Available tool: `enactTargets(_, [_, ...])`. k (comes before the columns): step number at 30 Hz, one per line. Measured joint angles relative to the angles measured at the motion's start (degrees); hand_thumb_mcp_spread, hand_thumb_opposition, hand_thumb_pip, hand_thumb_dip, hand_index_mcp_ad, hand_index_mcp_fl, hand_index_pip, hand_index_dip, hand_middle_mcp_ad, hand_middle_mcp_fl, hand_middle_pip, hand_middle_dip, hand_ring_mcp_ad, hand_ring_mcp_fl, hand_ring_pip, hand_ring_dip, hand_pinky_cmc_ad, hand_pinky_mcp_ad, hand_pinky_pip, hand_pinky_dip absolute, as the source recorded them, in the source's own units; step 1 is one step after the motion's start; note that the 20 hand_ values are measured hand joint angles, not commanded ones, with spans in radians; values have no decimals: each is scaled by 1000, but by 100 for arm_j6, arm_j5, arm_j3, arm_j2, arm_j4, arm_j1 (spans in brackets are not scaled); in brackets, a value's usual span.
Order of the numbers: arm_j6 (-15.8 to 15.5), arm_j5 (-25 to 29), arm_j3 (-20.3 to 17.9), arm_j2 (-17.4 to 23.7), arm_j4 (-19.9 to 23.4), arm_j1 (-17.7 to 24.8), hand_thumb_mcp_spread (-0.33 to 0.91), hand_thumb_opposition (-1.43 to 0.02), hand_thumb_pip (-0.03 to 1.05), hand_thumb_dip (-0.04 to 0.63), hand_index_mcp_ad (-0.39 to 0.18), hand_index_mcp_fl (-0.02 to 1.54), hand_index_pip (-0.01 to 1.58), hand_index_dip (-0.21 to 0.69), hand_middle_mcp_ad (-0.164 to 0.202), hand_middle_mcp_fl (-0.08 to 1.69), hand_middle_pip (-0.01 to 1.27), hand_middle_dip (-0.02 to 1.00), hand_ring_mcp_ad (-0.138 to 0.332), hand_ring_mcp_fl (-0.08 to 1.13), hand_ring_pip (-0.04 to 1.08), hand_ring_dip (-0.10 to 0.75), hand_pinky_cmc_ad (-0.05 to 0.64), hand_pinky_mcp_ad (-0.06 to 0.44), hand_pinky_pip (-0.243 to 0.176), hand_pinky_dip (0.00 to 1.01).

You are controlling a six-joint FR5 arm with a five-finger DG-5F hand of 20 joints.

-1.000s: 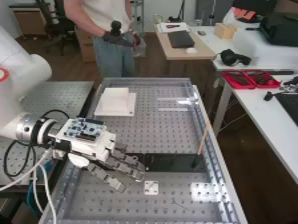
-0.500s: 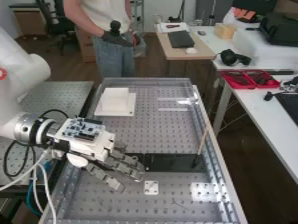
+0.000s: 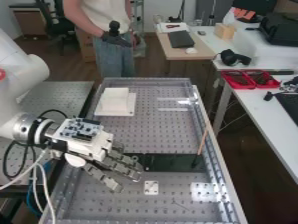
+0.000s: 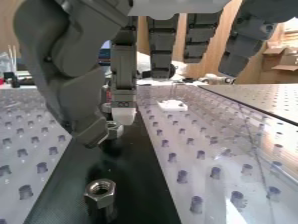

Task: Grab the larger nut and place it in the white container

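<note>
High view: hand (image 3: 122,167) over black strip (image 3: 174,162), fingers extended, little finger apart from the others. White container (image 3: 114,101) well beyond strip, toward bench's far end.

Wrist view: near nut (image 4: 100,193) lying flat on strip; second nut (image 4: 116,131), seemingly, farther along strip, just beside thumb tip. Which is larger: cannot tell. Contact unclear. Step judged: lining up for grasp. Next: settle thumb and fingers round larger nut, close, lift clear of strip.
</note>
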Motion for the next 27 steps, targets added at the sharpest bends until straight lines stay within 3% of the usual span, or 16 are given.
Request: enactTargets(27, [129, 233, -149, 44, 189, 34, 344, -852, 658, 236, -115, 206, 1428, 122, 63, 150, 134, 187, 124, 14, 101, 26, 361, 283, -63, 307])
